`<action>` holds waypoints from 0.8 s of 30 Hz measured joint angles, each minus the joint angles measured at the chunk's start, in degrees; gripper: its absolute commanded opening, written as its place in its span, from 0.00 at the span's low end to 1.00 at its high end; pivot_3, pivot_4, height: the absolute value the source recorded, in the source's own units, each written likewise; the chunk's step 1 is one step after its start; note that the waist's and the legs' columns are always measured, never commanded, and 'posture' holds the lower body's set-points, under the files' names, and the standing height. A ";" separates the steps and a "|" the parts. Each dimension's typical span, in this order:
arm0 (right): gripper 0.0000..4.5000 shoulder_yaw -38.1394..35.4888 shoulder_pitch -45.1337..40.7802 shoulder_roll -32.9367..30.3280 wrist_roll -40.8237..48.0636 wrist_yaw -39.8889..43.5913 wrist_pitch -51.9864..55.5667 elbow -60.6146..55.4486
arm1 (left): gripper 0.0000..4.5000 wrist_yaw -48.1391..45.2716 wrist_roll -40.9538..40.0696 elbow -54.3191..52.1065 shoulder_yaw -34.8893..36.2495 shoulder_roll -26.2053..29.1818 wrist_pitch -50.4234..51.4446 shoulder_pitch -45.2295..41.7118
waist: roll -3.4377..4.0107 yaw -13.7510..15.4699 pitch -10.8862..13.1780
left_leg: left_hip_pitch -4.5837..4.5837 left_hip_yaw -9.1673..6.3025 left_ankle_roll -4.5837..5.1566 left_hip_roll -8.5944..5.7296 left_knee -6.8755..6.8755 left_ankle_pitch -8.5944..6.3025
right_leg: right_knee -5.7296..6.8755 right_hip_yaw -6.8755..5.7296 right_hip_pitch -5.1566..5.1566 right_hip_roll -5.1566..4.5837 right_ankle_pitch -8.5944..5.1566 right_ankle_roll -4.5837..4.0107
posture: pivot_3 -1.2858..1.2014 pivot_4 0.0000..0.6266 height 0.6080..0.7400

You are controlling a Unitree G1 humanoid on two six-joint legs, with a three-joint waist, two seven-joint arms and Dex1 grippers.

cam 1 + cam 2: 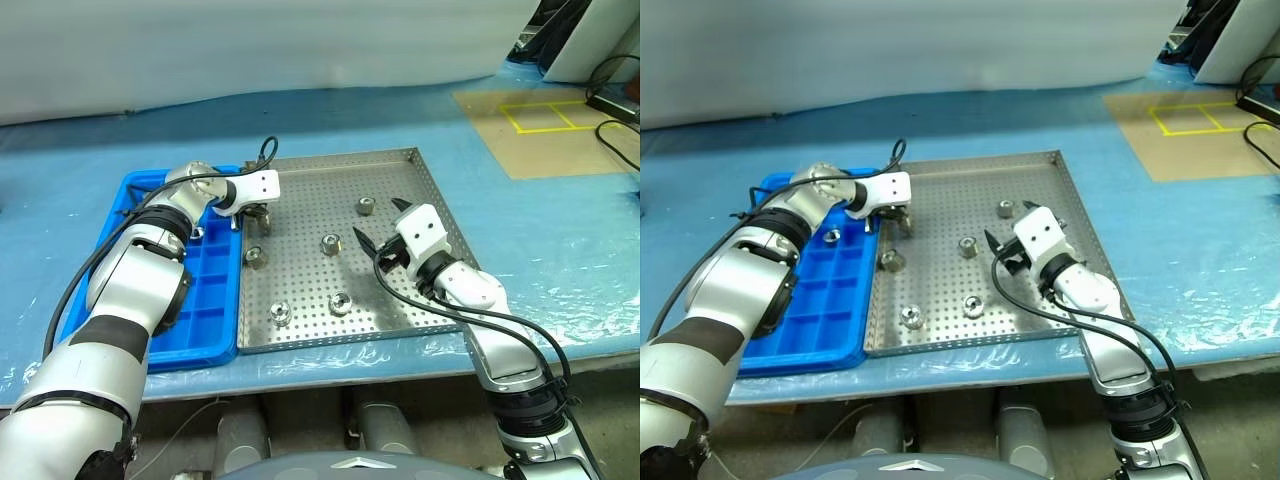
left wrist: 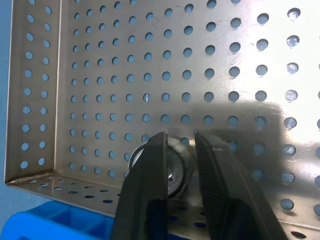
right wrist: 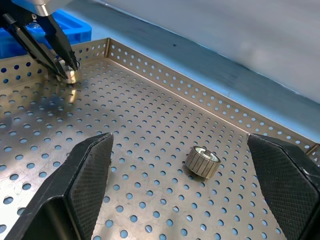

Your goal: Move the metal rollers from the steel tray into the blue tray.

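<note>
the step in hand is a pick: the left gripper [image 2: 179, 165] is pressed together on a roller [image 2: 170, 165] near the steel tray's [image 1: 400, 290] corner closest to the blue tray [image 1: 205, 300], and the roller sits pinched between the two black fingers, apparently at or just above the perforated floor; whether it has left the floor cannot be told. the right gripper [image 1: 378, 222] hangs over the right half of the steel tray with its fingers spread wide and holds nothing; a roller [image 3: 202, 161] lies on the floor between and ahead of its fingers, not touched. more rollers rest loose on the steel tray: one near the far right [image 1: 366, 206], one at the middle [image 1: 330, 243], one by the left rim [image 1: 254, 256], and two toward the near edge [image 1: 279, 313] [image 1: 341, 302]. one small silvery piece [image 1: 832, 236] seems to lie already in a compartment of the blue tray, so the task looks early, with most pieces left. the next move likely calls for lifting the pinched roller clear of the low rim, carrying it the short way over to the blue tray just beside, and opening above an empty compartment. the grip is on a small round part, so a slip during the lift is the main risk.
</note>
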 measured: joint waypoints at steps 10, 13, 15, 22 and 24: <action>1.00 0.00 -0.05 0.70 -0.83 -0.15 -0.64 0.69 | 0.23 -2.91 0.05 -0.31 -0.06 1.15 -0.44 0.46 | 0.01 -1.01 -0.01 | 0.03 0.09 0.03 0.00 -0.08 -0.02 | -0.12 0.05 0.00 0.00 0.00 0.00 | 0.35 0.24 1.00; 1.00 0.01 -0.05 0.85 -1.03 -0.19 -0.65 0.69 | 0.23 -3.46 -0.18 -0.37 0.39 1.25 -0.55 0.55 | 0.02 -1.11 -0.01 | 0.03 0.09 0.03 0.00 -0.08 -0.03 | -0.14 0.06 0.00 0.00 0.00 0.00 | 0.35 0.24 1.00; 1.00 0.01 -0.05 0.90 -1.21 -0.22 -0.65 0.69 | 0.23 -5.06 -1.36 -0.37 1.72 1.25 -1.03 0.85 | 0.02 -1.12 -0.01 | 0.01 0.11 0.03 0.00 -0.11 -0.03 | -0.20 0.06 0.00 0.00 0.00 0.00 | 0.35 0.24 1.00; 1.00 0.46 -0.09 2.13 -1.69 -0.92 -1.16 0.77 | 0.23 -18.18 -14.42 -1.32 12.88 -0.83 -0.71 2.15 | -0.06 -0.96 0.04 | -0.30 0.13 0.07 0.03 -0.13 -0.04 | -0.50 -0.03 -0.06 -0.01 0.03 -0.04 | 0.36 0.24 1.00; 1.00 0.63 -0.30 2.48 -1.72 -1.08 -1.37 1.17 | 0.23 -20.36 -16.21 -2.17 14.31 -0.14 -0.44 2.04 | -0.06 -0.99 0.04 | -0.30 0.16 0.10 0.04 -0.15 -0.07 | -0.56 -0.03 -0.06 -0.01 0.03 -0.04 | 0.36 0.24 1.00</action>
